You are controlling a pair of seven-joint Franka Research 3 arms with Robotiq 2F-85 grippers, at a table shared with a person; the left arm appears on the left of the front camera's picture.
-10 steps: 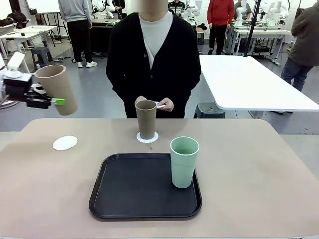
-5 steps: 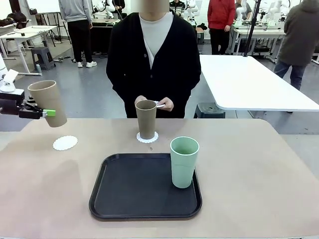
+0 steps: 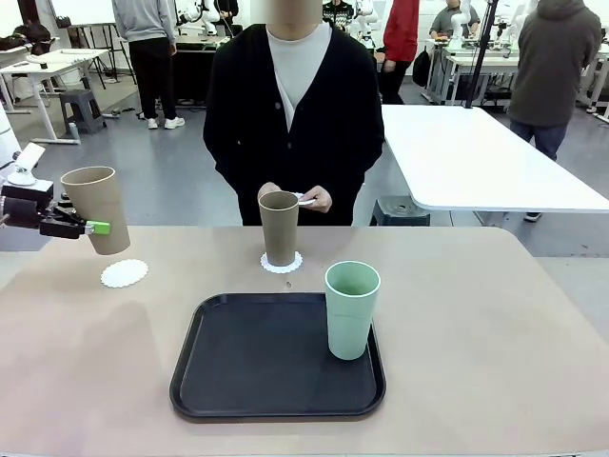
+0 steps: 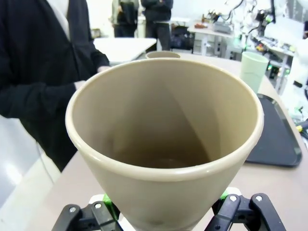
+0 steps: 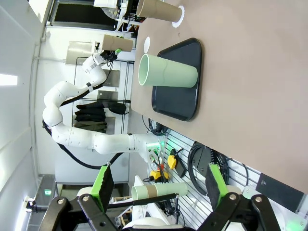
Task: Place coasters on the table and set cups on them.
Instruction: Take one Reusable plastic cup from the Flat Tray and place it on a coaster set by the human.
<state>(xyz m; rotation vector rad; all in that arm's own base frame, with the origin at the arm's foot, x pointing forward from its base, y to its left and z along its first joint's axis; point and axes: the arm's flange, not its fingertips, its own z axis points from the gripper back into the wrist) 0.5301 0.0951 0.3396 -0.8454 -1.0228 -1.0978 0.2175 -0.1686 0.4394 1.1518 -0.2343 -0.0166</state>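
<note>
My left gripper (image 3: 93, 227) is shut on a tan cup (image 3: 95, 208), holding it slightly tilted in the air just above an empty white coaster (image 3: 125, 273) at the table's (image 3: 495, 314) far left. In the left wrist view that cup's (image 4: 163, 144) open mouth faces the camera, with the green-padded fingers (image 4: 105, 211) at its base. A second tan cup (image 3: 279, 227) stands on a coaster (image 3: 282, 264) in front of the person. The mint cup (image 3: 352, 309) stands on the tray's right side. The person's hands hold another coaster (image 3: 304, 200). My right gripper (image 5: 161, 187) is open, off the table.
A black tray (image 3: 257, 367) lies at the middle near side of the table. The person (image 3: 295, 105) stands close to the far edge. A white table (image 3: 476, 162) stands behind at the right. Equipment and cables (image 5: 197, 163) lie beside the table, ahead of the right gripper.
My left gripper has carried the tan cup downward and a little leftward, bringing it more upright over the empty coaster. Everything on the table stays put.
</note>
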